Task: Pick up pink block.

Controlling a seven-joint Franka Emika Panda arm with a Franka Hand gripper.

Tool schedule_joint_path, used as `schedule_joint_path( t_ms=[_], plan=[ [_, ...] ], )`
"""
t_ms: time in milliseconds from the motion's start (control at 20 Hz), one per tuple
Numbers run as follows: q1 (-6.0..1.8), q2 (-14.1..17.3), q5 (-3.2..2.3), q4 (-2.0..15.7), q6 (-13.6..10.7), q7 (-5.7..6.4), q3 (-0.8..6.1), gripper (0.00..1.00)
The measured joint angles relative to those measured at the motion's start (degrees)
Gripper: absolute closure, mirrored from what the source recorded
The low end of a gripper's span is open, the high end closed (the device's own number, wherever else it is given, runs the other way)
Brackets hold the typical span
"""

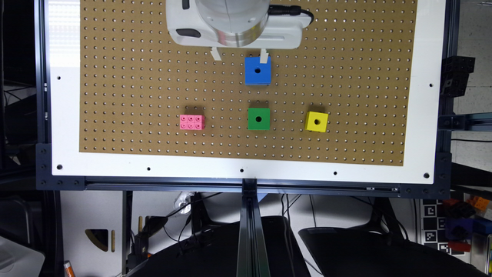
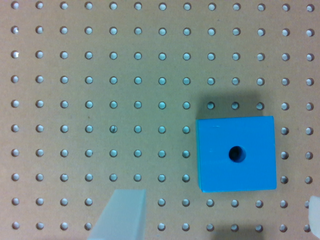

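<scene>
The pink block (image 1: 191,122), a small studded brick, lies flat on the brown pegboard (image 1: 134,77), toward the exterior view's left and near the board's front edge. My gripper (image 1: 240,55) hangs at the far side of the board, well away from the pink block, with a blue cube (image 1: 257,70) just below one of its fingertips. In the wrist view the gripper (image 2: 217,222) is open with two pale fingertips (image 2: 122,215) wide apart and nothing held; the blue cube (image 2: 236,154) sits on the board just ahead of them.
A green cube (image 1: 258,119) stands in line with the pink block, and a yellow cube (image 1: 316,121) sits further toward the exterior view's right. A white border (image 1: 246,169) frames the pegboard, with a dark metal rail along the front.
</scene>
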Motion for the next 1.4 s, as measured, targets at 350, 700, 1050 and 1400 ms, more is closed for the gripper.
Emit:
schedule_joint_path(
  t_ms=[350, 700, 1050, 1400],
  plan=[
    [-1.65, 0.24, -0.28, 0.84, 0.02, -1.08, -0.01, 0.0],
    [-5.19, 7.11, -0.3, 8.84, 0.03, -4.4, 0.0, 0.0],
    [-6.83, 14.17, -0.32, 16.07, 0.0, -5.76, -0.01, 0.0],
    [-12.16, 14.96, -0.35, 17.96, 0.0, -11.16, -0.05, 0.0]
  ],
)
